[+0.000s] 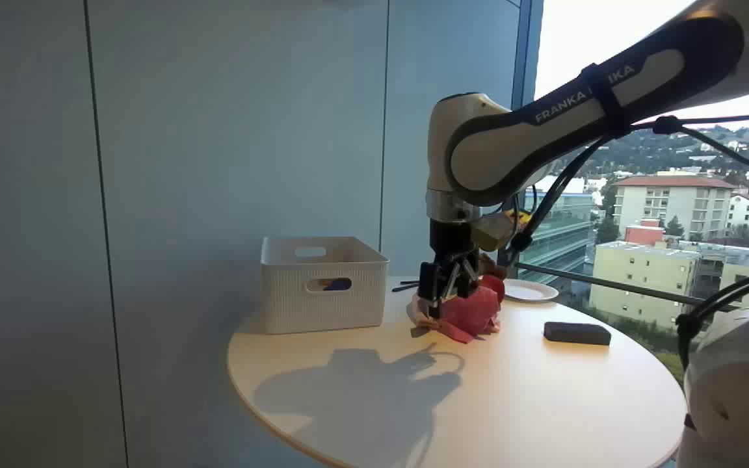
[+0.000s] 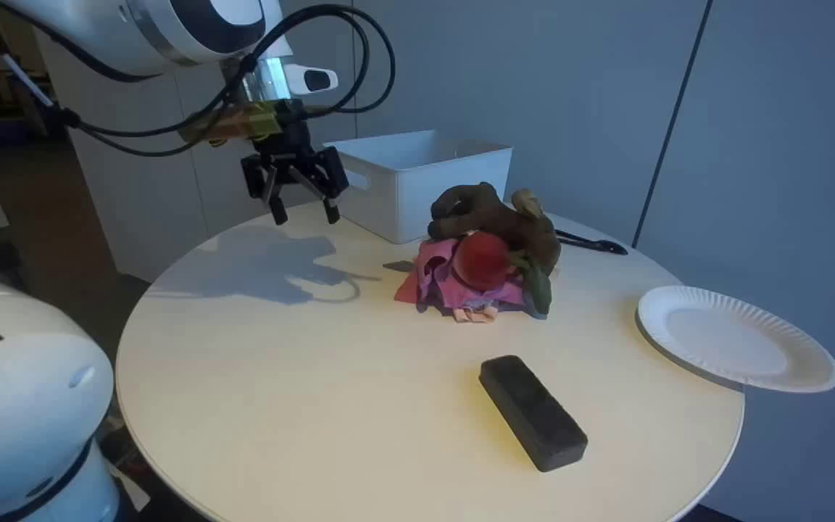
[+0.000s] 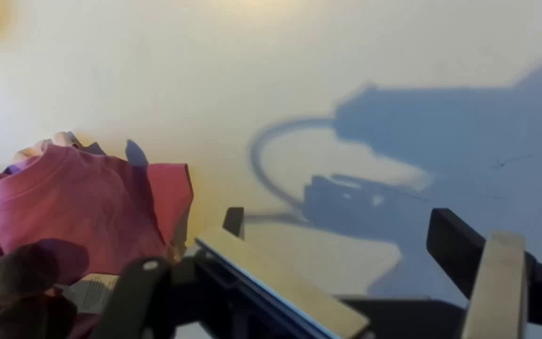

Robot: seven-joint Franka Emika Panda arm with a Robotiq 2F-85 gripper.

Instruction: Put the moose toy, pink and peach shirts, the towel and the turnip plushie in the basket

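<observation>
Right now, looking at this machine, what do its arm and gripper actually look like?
The arm is white and rounded with dark trim and FRANKA lettering, the next word partly behind a black strap. Black cables loop beside it. A silvery collar leads to the black gripper, which has two angular fingers and pale bars.

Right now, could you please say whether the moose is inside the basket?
No, the moose lies outside the basket, next to the turnip.
</observation>
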